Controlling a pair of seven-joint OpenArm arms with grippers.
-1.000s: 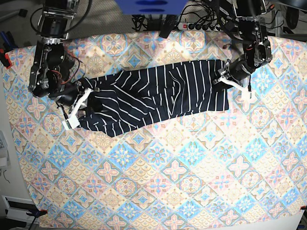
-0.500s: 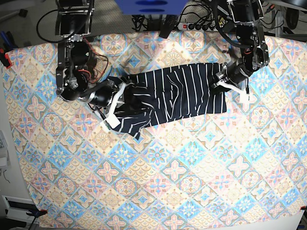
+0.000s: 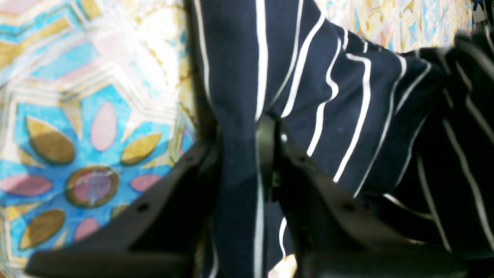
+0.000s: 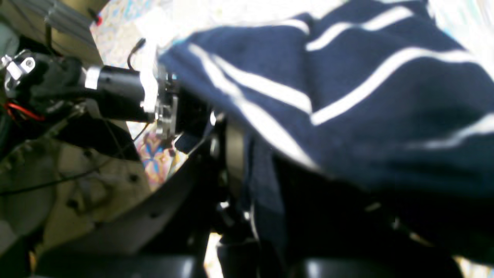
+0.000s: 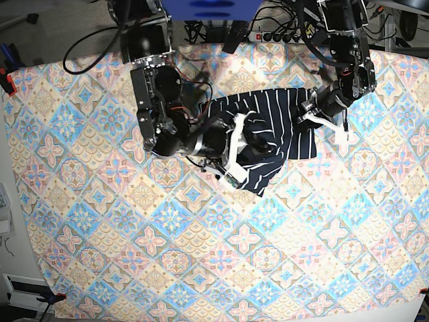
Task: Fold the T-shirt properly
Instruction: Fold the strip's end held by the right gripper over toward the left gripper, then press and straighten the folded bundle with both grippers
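The dark navy T-shirt (image 5: pixel 278 124) with thin white stripes lies bunched at the back centre-right of the table, its left part doubled over toward the right. My right gripper (image 5: pixel 242 144) hangs over the shirt's middle, shut on a raised fold of it. In the right wrist view the fabric (image 4: pixel 366 116) drapes over that gripper (image 4: pixel 247 173). My left gripper (image 5: pixel 310 113) is at the shirt's right edge, shut on it. The left wrist view shows its black fingers (image 3: pixel 266 146) pinching a striped fold (image 3: pixel 347 96).
A pastel floral-tile cloth (image 5: pixel 201 255) (image 3: pixel 77 116) covers the whole table and shows under the left gripper. A power strip and cables (image 5: pixel 281 35) lie behind the back edge. A red clamp (image 5: pixel 7 84) sits at the left edge.
My right gripper has swept to the right across the table, pulling the shirt's left end over toward the right end. The left gripper has stayed at the right edge.
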